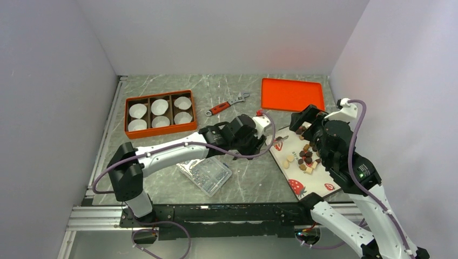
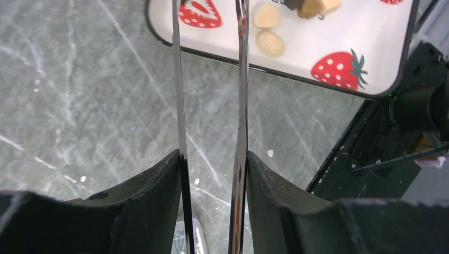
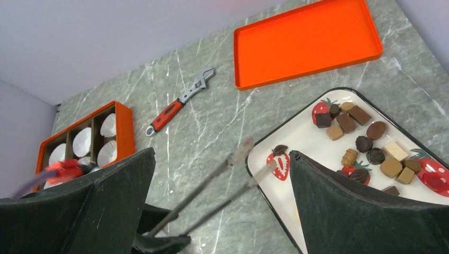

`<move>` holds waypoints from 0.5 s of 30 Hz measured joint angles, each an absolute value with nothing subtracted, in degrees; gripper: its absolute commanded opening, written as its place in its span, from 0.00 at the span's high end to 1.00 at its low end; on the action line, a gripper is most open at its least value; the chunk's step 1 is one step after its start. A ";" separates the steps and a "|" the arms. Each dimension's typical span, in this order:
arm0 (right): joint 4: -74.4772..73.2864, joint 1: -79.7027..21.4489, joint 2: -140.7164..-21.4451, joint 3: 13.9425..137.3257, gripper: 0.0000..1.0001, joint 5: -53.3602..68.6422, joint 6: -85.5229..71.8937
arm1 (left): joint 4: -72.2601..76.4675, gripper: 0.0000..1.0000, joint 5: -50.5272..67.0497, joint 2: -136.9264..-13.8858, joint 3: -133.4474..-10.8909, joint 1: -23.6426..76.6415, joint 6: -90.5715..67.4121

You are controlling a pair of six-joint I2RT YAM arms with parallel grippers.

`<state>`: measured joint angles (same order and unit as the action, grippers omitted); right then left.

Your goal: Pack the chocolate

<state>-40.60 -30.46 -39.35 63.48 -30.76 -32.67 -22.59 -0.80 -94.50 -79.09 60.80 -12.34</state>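
left wrist view: left hand [image 2: 213,159] pinching metal tweezers [image 2: 241,79] near the chocolate [image 2: 270,43] on a tray [image 2: 328,37]; right hand [image 3: 222,153] spread.

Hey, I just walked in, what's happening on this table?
Chocolate packing has barely begun. The left pincer is shut on metal tweezers, whose tips sit apart over the edge of the strawberry-print tray, with nothing caught between them. The right pincer hangs open above the tray, empty. The chocolates lie on the tray, and the six paper cups in the orange box hold nothing yet.
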 measured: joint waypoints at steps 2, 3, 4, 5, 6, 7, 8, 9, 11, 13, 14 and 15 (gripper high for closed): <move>-40.73 -30.46 -39.33 63.79 0.00 -31.18 -32.67 | -22.81 0.50 0.21 -95.74 -79.50 62.08 -11.88; -40.75 -30.46 -39.24 63.81 0.00 -31.33 -32.67 | -22.90 0.50 0.51 -96.53 -79.88 62.59 -11.68; -40.82 -30.46 -39.18 63.81 0.00 -31.48 -32.67 | -23.24 0.51 0.84 -97.54 -80.60 63.18 -11.55; -40.93 -30.46 -39.13 63.83 0.00 -31.53 -32.67 | -23.35 0.51 1.21 -98.65 -81.34 63.70 -11.44; -41.15 -30.46 -39.03 63.88 0.00 -31.62 -32.67 | -23.51 0.51 1.58 -99.94 -82.21 64.25 -11.38; -41.36 -30.46 -38.94 63.90 0.00 -31.66 -32.67 | -23.57 0.51 1.80 -101.01 -82.89 64.64 -11.38; -41.63 -30.46 -38.81 63.96 0.00 -31.73 -32.67 | -23.79 0.51 1.93 -102.13 -83.68 64.99 -11.38; -42.00 -30.46 -38.59 64.07 0.00 -31.79 -32.67 | -24.01 0.51 2.17 -103.33 -84.58 65.30 -11.38; -42.57 -30.46 -38.30 64.29 0.00 -32.12 -32.69 | -24.34 0.51 2.39 -105.49 -85.80 65.73 -11.42; -43.22 -30.46 -37.98 64.60 0.00 -32.53 -32.69 | -24.86 0.51 2.46 -106.59 -86.41 65.93 -11.42; -43.46 -30.46 -37.78 64.69 0.00 -32.67 -32.69 | -24.99 0.51 2.57 -107.35 -86.89 65.98 -11.42; -43.66 -30.46 -37.63 64.71 0.00 -32.77 -32.69 | -25.15 0.51 2.66 -108.01 -87.35 66.04 -11.42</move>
